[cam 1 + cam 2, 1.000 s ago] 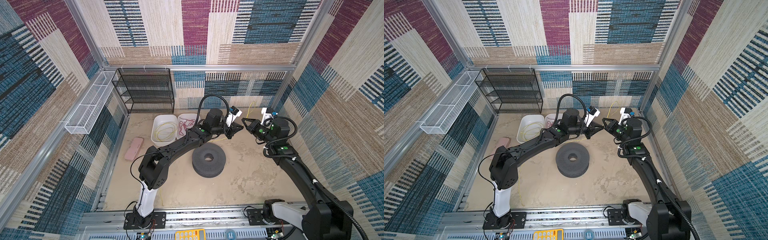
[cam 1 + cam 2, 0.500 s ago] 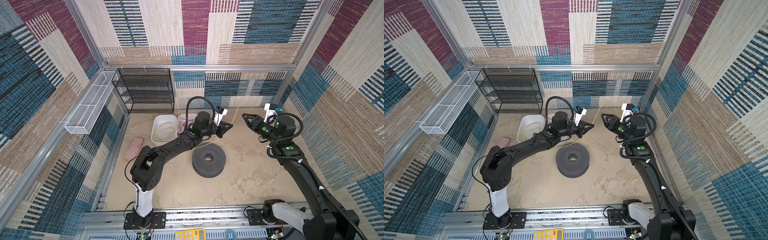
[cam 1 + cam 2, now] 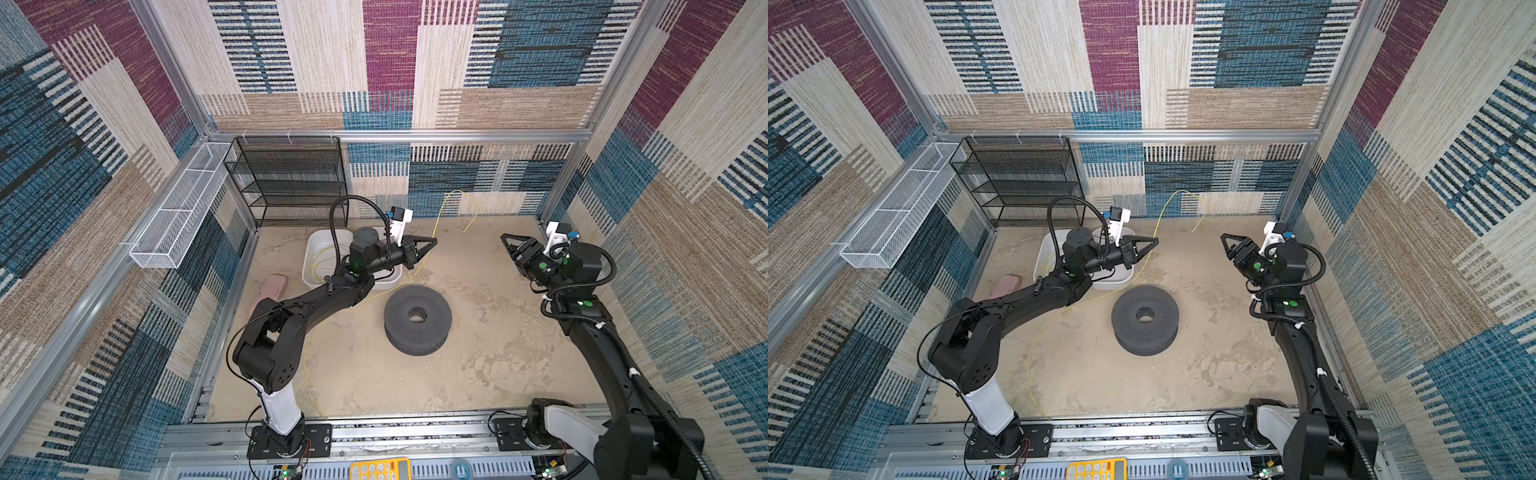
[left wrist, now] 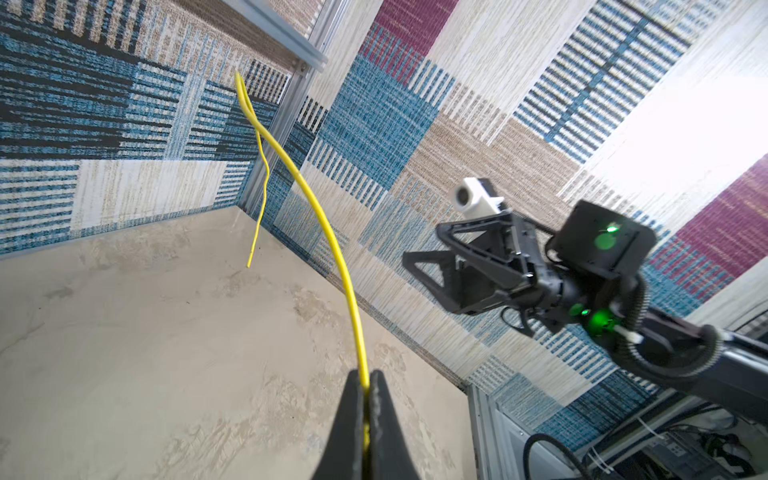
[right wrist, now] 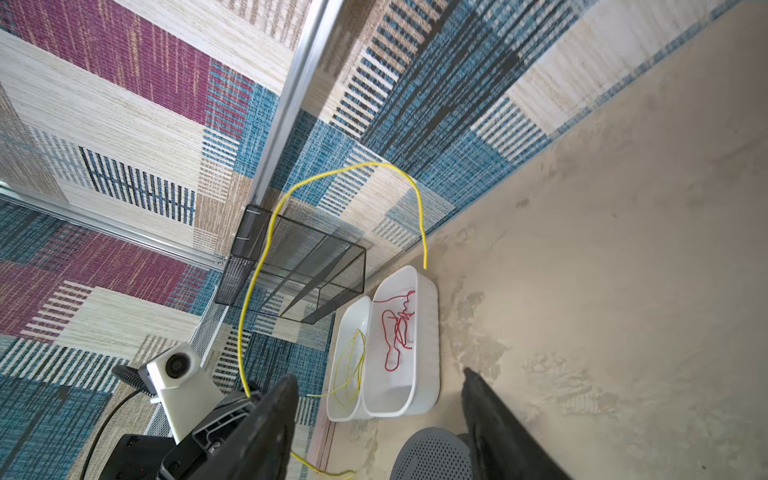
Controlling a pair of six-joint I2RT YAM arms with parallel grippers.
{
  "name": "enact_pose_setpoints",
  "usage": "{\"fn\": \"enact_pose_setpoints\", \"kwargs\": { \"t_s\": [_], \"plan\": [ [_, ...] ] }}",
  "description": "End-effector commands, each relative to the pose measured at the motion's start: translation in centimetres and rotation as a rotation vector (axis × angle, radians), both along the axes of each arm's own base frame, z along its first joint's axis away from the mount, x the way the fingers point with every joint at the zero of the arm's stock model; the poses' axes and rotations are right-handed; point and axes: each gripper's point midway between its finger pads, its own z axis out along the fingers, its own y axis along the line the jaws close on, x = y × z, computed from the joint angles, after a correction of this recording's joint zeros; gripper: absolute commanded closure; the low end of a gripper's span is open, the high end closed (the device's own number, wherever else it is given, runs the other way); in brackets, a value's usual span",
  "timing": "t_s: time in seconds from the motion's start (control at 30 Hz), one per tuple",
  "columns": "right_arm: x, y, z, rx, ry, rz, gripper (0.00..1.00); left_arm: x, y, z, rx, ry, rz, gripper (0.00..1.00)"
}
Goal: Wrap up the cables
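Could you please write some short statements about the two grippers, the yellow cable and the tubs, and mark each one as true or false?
1. The left gripper is shut on the yellow cable. True.
2. The right gripper also holds the yellow cable. False: it is open and holds nothing.
3. The red cord lies in a white tub. True.
4. The black spool stands inside a tub. False: it lies on the table, beside the tubs.

On the tabletop (image 3: 498, 365), two tubs (image 3: 308, 262) sit side by side before the rack (image 3: 291, 183) at back left, cables (image 5: 352, 365) in the left one, the spool (image 3: 417, 318) nearer and right.
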Motion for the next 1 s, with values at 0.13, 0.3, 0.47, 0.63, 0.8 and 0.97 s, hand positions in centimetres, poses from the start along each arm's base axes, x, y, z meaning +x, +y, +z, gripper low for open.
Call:
{"fn": "enact_pose_setpoints", "kwargs": {
  "t_s": [0.13, 0.3, 0.47, 0.63, 0.8, 0.97],
  "plan": [
    [2.2, 2.0, -0.8, -0.038, -0.060, 0.150, 0.41, -2.7, 1.2, 3.1, -0.075, -0.054, -0.044, 1.00],
    [3.3, 3.2, -0.7, -0.112, -0.076, 0.172, 0.47, -3.4, 1.4, 3.4, -0.081, -0.044, -0.058, 1.00],
    [4.2, 4.2, -1.0, -0.189, -0.068, 0.152, 0.54, -3.8, 1.7, 3.8, -0.090, -0.045, -0.052, 1.00],
    [5.1, 4.0, -2.4, -0.208, -0.037, 0.131, 0.59, -4.2, 1.9, 4.6, -0.101, -0.051, -0.057, 1.00],
    [5.8, 4.3, -2.6, -0.209, -0.036, 0.146, 0.65, -4.5, 2.0, 4.7, -0.105, -0.045, -0.065, 1.00],
    [5.8, 4.7, -2.3, -0.210, -0.052, 0.167, 0.66, -4.5, 1.9, 4.4, -0.107, -0.038, -0.064, 1.00]
  ]
}}
